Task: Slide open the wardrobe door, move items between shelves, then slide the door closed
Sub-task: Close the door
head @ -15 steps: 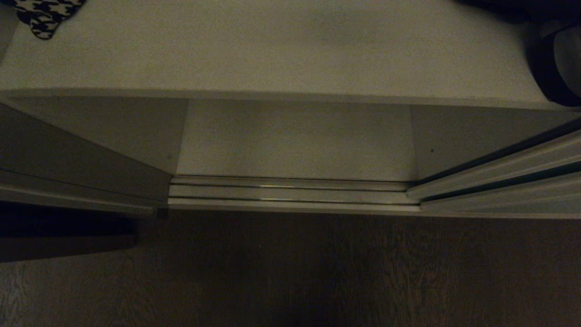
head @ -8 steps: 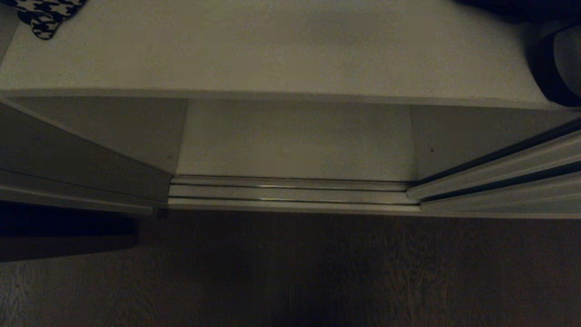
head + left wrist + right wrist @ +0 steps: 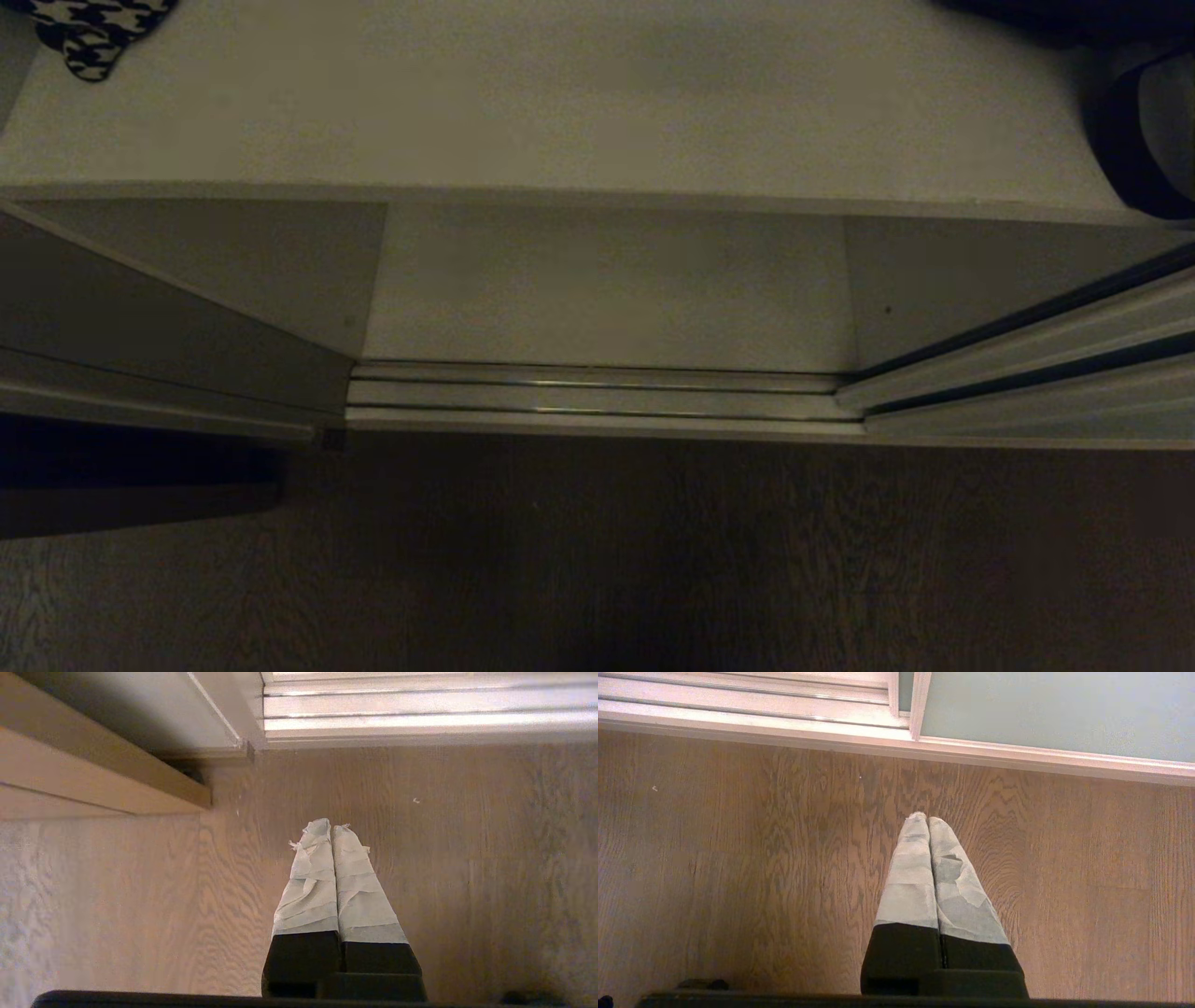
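Head view: I look steeply down into the open wardrobe. One of the shelves [image 3: 597,103] spans the top, with a houndstooth cloth [image 3: 89,33] at its far left corner and a black strapped bag [image 3: 1144,140] at its right edge; the floor track [image 3: 597,397] lies bare below. The sliding wardrobe door [image 3: 1055,373] is parked at the right end of the track. I see neither arm here, and no plush toys. Left wrist view: left gripper [image 3: 332,828] hangs over the wood floor [image 3: 467,858] near the track's left end, taped fingers pressed together, nothing between them. Right wrist view: right gripper [image 3: 927,819] likewise closed and empty above the floor, with the door's grey-green panel [image 3: 1041,709] just beyond. My judgement: closing is the step in hand. I would lay one closed gripper flat against the door's frame edge and push steadily along the track, not inward, so it does not rack.
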Robot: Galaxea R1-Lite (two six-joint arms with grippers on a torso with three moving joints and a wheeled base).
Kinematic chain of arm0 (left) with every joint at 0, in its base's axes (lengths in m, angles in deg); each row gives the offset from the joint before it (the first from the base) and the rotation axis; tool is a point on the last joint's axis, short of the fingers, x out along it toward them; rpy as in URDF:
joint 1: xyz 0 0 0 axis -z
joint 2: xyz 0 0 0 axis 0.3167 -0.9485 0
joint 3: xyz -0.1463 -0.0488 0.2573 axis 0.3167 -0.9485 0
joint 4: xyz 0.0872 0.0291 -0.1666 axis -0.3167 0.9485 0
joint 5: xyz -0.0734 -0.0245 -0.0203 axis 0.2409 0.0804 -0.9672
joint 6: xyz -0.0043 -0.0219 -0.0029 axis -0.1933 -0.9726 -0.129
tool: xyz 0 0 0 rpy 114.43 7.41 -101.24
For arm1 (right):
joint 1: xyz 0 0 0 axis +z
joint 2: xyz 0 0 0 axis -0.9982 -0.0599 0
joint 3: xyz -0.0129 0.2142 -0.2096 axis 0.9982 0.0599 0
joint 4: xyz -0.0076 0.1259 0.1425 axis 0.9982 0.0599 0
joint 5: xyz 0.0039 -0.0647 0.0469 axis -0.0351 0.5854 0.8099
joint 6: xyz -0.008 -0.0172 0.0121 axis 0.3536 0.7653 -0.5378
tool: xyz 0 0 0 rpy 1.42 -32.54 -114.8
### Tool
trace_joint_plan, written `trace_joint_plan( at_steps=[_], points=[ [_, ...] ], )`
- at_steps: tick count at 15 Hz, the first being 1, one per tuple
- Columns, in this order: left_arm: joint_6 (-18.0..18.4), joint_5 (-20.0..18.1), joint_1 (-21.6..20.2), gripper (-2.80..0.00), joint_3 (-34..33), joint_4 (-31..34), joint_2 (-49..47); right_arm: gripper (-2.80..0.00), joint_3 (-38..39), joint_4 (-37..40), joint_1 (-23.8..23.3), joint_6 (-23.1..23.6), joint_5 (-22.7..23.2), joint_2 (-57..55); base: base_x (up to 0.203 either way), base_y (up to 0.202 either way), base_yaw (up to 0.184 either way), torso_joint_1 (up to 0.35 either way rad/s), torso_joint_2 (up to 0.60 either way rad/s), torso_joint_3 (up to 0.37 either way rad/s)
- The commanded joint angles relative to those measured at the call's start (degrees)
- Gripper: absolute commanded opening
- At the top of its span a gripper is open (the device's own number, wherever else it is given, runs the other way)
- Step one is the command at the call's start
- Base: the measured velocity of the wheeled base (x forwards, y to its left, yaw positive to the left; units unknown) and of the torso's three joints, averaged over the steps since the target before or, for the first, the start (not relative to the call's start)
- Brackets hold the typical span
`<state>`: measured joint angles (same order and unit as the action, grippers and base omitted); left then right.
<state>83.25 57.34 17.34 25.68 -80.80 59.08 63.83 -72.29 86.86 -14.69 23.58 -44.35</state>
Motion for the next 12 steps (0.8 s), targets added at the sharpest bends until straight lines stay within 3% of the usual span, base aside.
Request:
trace_joint_plan(
  at_steps=[1, 7, 12],
  points=[
    [-0.5, 0.1, 0.0, -2.80, -0.2, -0.1, -0.1, -2.80, 0.0, 0.0, 0.0, 0.0, 0.0, 0.2, 0.000, 0.000, 0.000, 0.000, 0.00, 0.000],
    [-2.0, 1.2, 0.0, -2.80, -0.2, -0.3, -0.1, -2.80, 0.0, 0.0, 0.0, 0.0, 0.0, 0.2, 0.000, 0.000, 0.000, 0.000, 0.00, 0.000],
    [-1.0, 1.3, 0.0, -2.80, -0.2, 0.4, -0.2, -2.80, 0.0, 0.0, 0.0, 0.0, 0.0, 0.2, 0.000, 0.000, 0.000, 0.001, 0.00, 0.029]
  ],
)
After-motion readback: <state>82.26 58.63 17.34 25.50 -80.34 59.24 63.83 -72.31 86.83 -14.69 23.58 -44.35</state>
